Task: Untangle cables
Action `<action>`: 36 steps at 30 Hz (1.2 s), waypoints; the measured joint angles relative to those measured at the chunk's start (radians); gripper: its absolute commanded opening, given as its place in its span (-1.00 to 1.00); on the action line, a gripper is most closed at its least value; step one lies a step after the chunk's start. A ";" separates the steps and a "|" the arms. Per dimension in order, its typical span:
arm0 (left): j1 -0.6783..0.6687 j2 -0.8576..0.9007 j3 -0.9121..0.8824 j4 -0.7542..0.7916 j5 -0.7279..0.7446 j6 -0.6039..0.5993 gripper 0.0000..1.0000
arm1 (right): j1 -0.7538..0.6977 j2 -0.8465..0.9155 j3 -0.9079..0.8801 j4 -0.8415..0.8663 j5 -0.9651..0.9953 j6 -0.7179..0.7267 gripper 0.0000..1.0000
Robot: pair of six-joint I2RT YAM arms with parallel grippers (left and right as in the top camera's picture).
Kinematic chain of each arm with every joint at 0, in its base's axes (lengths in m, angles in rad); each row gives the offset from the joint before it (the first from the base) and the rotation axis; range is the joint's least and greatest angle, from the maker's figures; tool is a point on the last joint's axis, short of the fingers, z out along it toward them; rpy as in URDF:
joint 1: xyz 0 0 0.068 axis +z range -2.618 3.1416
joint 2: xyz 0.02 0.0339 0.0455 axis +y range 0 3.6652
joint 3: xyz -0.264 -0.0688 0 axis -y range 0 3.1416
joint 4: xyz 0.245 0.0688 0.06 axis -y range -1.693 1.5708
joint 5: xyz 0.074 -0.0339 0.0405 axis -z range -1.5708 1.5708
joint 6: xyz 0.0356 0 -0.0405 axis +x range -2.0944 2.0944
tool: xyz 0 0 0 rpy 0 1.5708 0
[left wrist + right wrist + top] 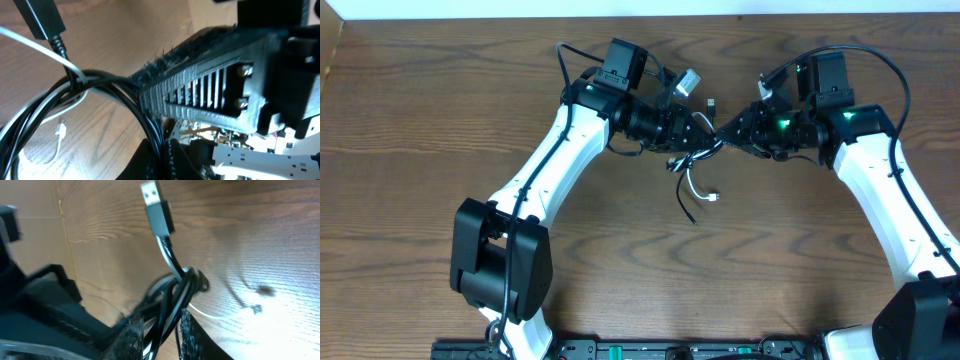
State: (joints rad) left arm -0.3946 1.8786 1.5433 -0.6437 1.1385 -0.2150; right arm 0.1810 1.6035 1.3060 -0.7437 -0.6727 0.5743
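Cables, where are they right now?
Overhead, the cables are at the far centre of the table, pinched between the left gripper and right gripper, loose ends trailing toward the robot.

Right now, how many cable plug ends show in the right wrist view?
2: a black USB plug above the bundle, and a small white plug at lower right. Others may be hidden.
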 measured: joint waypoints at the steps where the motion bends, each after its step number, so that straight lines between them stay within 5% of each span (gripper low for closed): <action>1: 0.000 0.000 0.000 0.010 0.000 -0.006 -0.85 | 0.000 0.000 -0.003 0.001 0.002 0.000 -0.59; 16: 0.000 0.000 0.000 0.104 0.003 -0.097 -0.85 | 0.000 0.000 -0.051 0.056 -0.007 -0.001 -0.53; 19: 0.002 0.000 0.000 0.166 0.004 -0.143 -0.85 | 0.010 0.000 -0.055 0.058 0.010 0.000 -0.69; 21: 0.007 0.000 0.000 0.202 0.004 -0.172 -0.85 | 0.027 0.000 -0.066 0.061 0.038 0.006 -0.98; 25: 0.028 0.000 0.000 0.225 -0.013 -0.207 -0.85 | 0.040 0.000 -0.080 0.026 0.130 0.013 -0.98; 36: 0.132 0.000 0.000 -0.065 -0.403 -0.055 -0.85 | -0.147 0.002 -0.096 -0.146 0.235 -0.170 -0.98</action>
State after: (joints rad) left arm -0.2630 1.8786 1.5429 -0.7086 0.7353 -0.2695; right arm 0.0338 1.6054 1.2102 -0.8902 -0.4377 0.4042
